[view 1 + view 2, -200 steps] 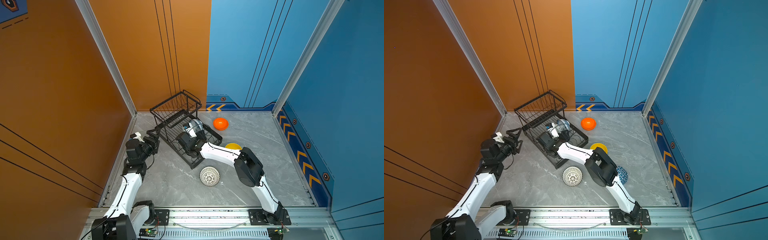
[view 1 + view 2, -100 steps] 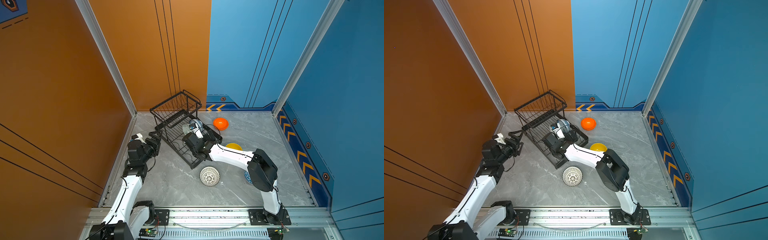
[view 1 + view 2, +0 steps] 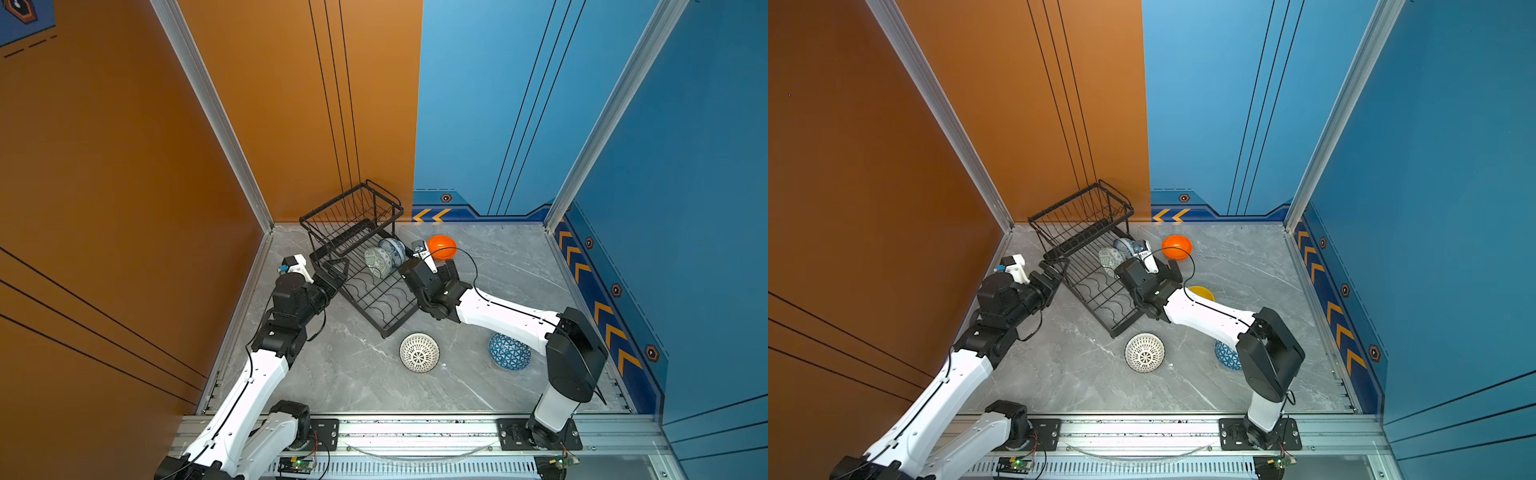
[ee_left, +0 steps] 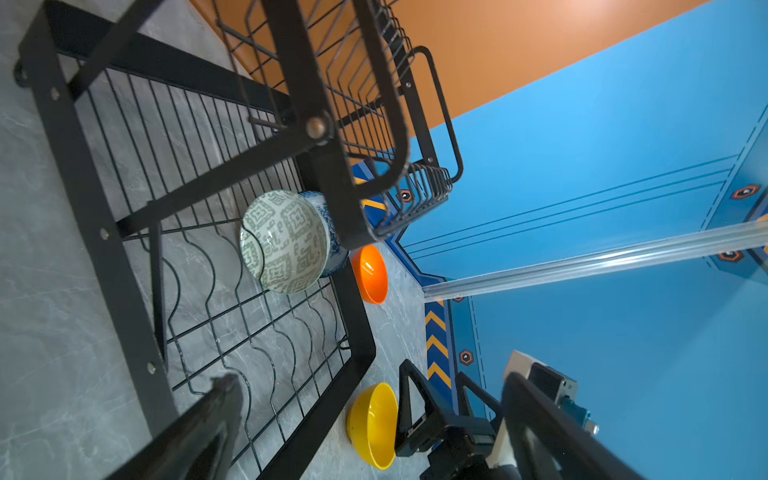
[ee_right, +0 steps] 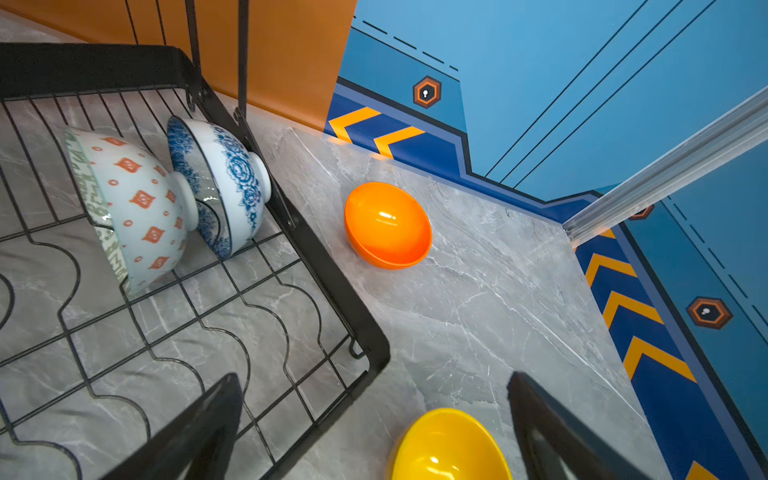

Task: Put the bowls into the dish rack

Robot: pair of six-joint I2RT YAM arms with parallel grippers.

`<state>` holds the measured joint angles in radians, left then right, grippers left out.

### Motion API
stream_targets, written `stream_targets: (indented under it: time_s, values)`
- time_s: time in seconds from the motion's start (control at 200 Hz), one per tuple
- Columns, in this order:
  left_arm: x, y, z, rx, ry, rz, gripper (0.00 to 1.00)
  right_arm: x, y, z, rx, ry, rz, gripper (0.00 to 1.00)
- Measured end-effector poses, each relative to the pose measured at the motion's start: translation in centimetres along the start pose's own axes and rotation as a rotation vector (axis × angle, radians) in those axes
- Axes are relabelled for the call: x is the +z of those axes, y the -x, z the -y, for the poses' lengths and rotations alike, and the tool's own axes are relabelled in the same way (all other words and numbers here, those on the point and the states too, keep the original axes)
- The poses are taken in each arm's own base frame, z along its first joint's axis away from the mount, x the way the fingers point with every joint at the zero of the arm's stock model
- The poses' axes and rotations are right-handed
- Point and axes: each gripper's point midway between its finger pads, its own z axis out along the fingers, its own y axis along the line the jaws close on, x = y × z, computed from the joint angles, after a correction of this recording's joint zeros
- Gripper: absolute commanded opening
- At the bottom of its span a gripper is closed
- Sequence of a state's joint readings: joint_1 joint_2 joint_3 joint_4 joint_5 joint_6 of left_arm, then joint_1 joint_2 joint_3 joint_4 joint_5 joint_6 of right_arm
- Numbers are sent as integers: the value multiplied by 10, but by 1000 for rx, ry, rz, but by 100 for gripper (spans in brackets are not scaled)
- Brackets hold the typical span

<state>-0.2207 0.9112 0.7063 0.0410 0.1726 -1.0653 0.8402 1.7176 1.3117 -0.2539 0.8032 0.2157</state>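
Since the pale green bowl (image 5: pixel 133 208) now leans on its edge among the curved wires of the dish rack (image 5: pixel 331 266), touching the blue flowered bowl (image 5: pixel 224 183) behind it, the second placement looks finished. A second ago the right jaws were down over these two bowls and only partly open. They have since spread fully, hold nothing, and have drawn back to the rack's outer edge, straddling its corner, with the yellow bowl (image 5: pixel 449 444) close under them in the right wrist view.

That leaves two of six bowls loaded. The orange bowl (image 3: pixel 441 247) lies on the grey surface (image 3: pixel 353 374) just beside the rack, and the yellow one is near it. The white lattice bowl (image 3: pixel 419 352) and the blue triangle bowl (image 3: pixel 509 351) sit nearer the robot's base.

The left jaws, spread wide and empty, remain by the rack's side nearest the orange wall; whether they touch its frame I cannot tell. With the right arm freed, the yellow or orange bowl seems the likely next pick.
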Motion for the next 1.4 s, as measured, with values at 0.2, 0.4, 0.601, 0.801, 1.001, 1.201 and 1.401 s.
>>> stream_targets:
  time_s: [0.2,0.4,0.601,0.801,1.001,1.201,1.401]
  values:
    - [16,-27,21,129,6,-56,98,1,-2,49,112,-10,-19,100]
    - [33,-58,41,259,4,-116,98,10,-28,109,273,-27,-90,100]
    - [48,-95,68,409,-27,-182,98,13,-68,145,389,-34,-180,98]
    - [66,-135,87,542,-51,-253,98,23,-113,175,522,-45,-297,86]
    - [91,-171,97,602,-66,-332,98,24,-148,164,568,1,-391,79]
    - [104,-198,82,611,-47,-423,98,27,-172,143,581,65,-476,71]
    - [104,-206,74,606,-34,-463,98,35,-190,124,593,121,-548,59]
